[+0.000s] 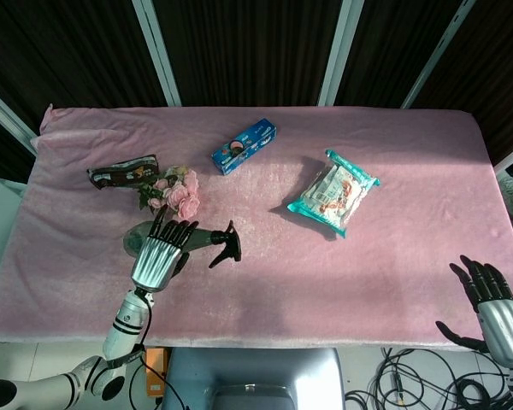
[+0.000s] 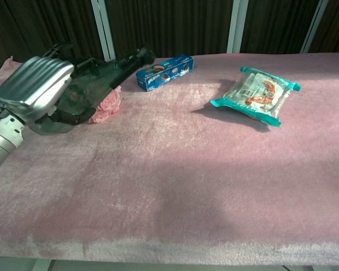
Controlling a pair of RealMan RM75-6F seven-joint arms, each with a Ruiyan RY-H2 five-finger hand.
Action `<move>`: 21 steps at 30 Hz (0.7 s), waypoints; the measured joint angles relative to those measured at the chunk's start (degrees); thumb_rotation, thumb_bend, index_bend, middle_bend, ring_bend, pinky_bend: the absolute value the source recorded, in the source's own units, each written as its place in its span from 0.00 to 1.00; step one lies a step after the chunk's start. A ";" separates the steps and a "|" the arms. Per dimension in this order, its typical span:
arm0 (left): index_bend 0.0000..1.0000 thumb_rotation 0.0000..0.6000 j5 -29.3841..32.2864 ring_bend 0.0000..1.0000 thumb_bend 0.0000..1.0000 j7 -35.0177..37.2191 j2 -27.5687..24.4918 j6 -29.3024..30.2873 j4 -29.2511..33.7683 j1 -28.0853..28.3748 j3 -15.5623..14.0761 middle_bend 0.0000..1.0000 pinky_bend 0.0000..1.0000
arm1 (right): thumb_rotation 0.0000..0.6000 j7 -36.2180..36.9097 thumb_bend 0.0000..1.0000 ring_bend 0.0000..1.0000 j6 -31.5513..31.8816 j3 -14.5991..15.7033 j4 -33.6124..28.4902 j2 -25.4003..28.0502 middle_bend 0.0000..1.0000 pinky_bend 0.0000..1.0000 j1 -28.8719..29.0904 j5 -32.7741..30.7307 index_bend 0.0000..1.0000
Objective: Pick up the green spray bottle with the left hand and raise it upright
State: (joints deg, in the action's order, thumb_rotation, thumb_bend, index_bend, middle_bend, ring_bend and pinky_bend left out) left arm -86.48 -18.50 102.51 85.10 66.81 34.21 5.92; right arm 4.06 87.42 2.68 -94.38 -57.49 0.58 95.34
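The left hand [image 1: 158, 256] is wrapped around the bottle [image 2: 99, 76]. The bottle is up off the counter [image 1: 265, 256]. It is tilted, not straight up. Its black sprayer [image 1: 226, 245] points to the right and a bit up. In the chest view the bottle's round bottom sticks out under the hand.

Just behind the hand lie pink flowers [image 1: 176, 195]. Left of the flowers is a dark wrapper [image 1: 122, 173]. They touch at the stems.

Further right, near the back, is a blue box [image 1: 244, 146]. It lies flat and at a slant.

Right of the box is a teal bag [image 1: 333, 192] with red and white on it. It lies flat too, well apart from the box.

At the far right, off the front edge of the counter, is the right hand [image 1: 489, 301]. Its fingers are spread and it holds nothing.
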 measured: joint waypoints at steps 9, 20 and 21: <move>0.79 1.00 1.96 0.37 0.60 34.83 -0.61 5.62 2.34 -3.63 4.67 0.80 0.00 | 1.00 -1.25 0.34 0.00 -0.86 -0.02 -0.23 -0.58 0.00 0.00 0.42 -0.02 0.00; 0.78 1.00 4.95 0.35 0.60 56.31 6.39 5.30 -13.48 -7.14 6.60 0.75 0.00 | 1.00 -1.12 0.34 0.00 -2.22 0.57 -0.57 -0.28 0.00 0.00 0.95 0.30 0.00; 0.78 1.00 4.70 0.35 0.60 56.63 6.91 5.27 -14.67 -7.24 6.36 0.75 0.00 | 1.00 -1.05 0.34 0.00 -2.12 0.54 -0.53 -0.28 0.00 0.00 0.91 0.21 0.00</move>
State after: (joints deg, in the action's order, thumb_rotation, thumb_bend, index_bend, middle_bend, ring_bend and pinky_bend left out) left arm -81.78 38.13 109.42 90.36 52.14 26.97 12.28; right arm 3.01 85.30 3.22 -94.91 -57.77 1.50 95.56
